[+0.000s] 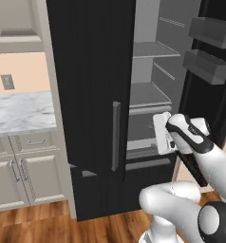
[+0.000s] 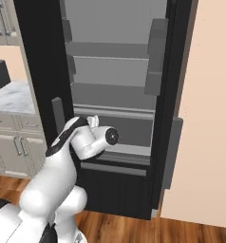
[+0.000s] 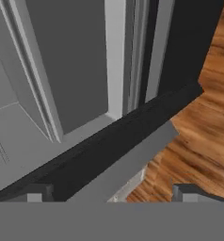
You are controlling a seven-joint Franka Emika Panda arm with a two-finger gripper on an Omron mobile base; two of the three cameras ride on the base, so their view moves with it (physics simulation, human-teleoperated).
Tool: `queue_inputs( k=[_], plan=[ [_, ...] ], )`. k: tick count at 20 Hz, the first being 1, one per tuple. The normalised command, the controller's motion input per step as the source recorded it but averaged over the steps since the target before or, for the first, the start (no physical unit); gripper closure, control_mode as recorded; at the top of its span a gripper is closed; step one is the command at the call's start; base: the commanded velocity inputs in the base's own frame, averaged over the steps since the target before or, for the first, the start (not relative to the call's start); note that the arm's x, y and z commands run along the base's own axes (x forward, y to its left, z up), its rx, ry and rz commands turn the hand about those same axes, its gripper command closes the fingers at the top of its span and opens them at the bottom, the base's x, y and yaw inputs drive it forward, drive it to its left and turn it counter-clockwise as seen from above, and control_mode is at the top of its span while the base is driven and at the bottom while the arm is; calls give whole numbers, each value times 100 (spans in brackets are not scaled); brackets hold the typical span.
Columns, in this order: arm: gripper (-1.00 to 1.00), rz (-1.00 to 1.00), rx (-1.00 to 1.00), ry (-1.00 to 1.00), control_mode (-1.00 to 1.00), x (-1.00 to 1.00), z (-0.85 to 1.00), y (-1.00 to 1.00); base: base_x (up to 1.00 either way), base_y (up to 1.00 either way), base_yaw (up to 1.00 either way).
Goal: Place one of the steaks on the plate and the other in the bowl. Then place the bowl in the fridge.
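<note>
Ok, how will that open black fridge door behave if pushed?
Likely swings on its hinge, not flexing: the black fridge door looks a thick rigid slab. Probably heavyish, carrying grey door bins. Its smooth grey bar handle may be slippery.

Tall black French-door fridge [image 1: 93, 95]: left door partly open, right door swung open to the right, grey door bins [image 1: 206, 65] on its inner face. Grey shelves [image 1: 150, 93] stacked inside, drawer below. Marble countertop [image 1: 20, 111] left of fridge, over panelled base cabinets [image 1: 24, 175]. Wooden plank floor [image 1: 48, 228] before all. White arm's gripper [image 1: 161, 133] at the fridge opening, drawer level.
</note>
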Motion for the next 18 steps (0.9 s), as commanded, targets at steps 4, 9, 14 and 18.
queue_inputs(
  k=[4,9,14,18],
  plan=[
    [-100,25,9,8,-100,100,0,-2,0,0,0],
    [-100,29,7,3,-100,99,-2,8,0,0,0],
    [-100,30,2,6,-100,49,-1,59,0,0,0],
    [-100,38,5,12,-100,-3,-3,97,0,0,0]
  ],
)
